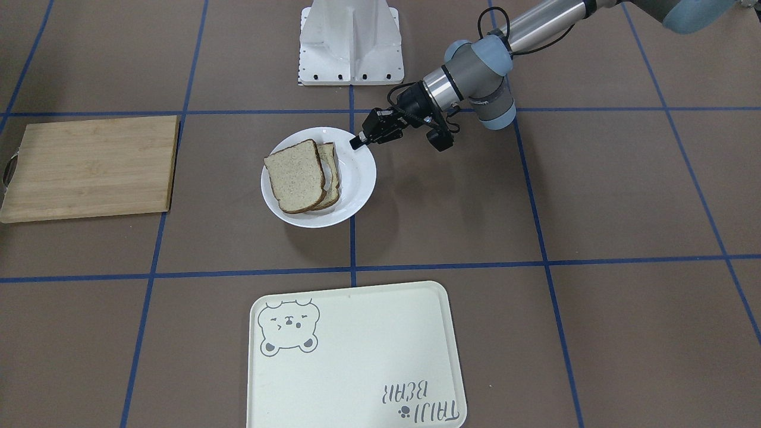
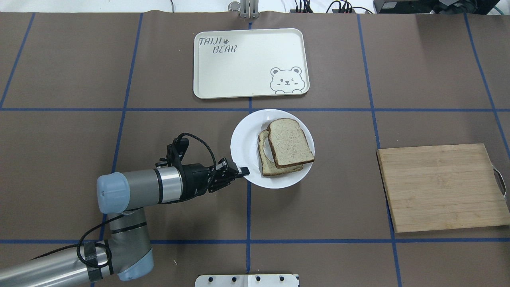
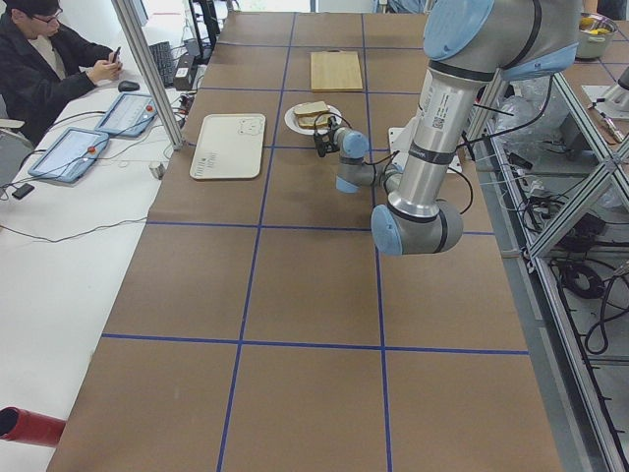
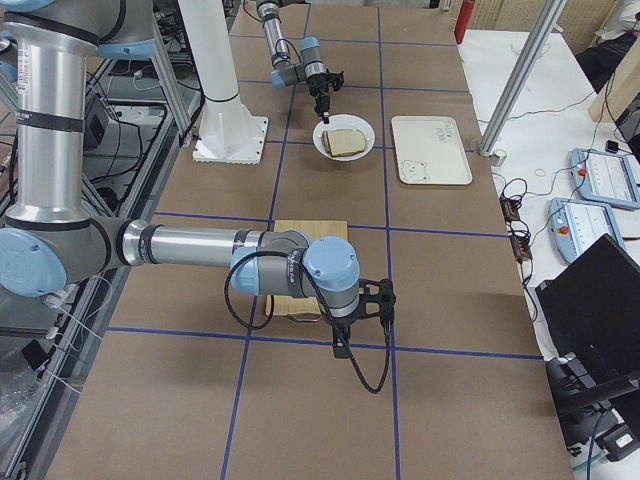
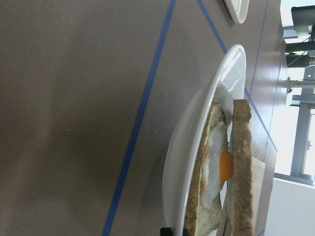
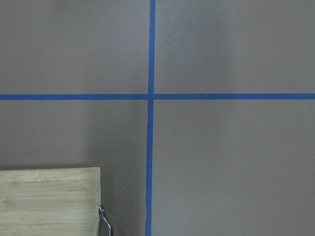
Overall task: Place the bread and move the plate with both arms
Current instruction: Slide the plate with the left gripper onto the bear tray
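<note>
White plate [image 2: 244,139], stiff, glossy and slippery, is best taken by its rim, where the left gripper [image 2: 243,172] seems pinched shut; the right gripper [image 4: 339,350] is open and empty.

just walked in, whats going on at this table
The plain tan slice of sandwich bread already lies on top of an egg-topped slice on the round glossy white plate. The left gripper is at the plate's rim, and its jaws have clamped. The right gripper hangs by the wooden cutting board. The cream bear-print tray sits beyond the plate.
</note>
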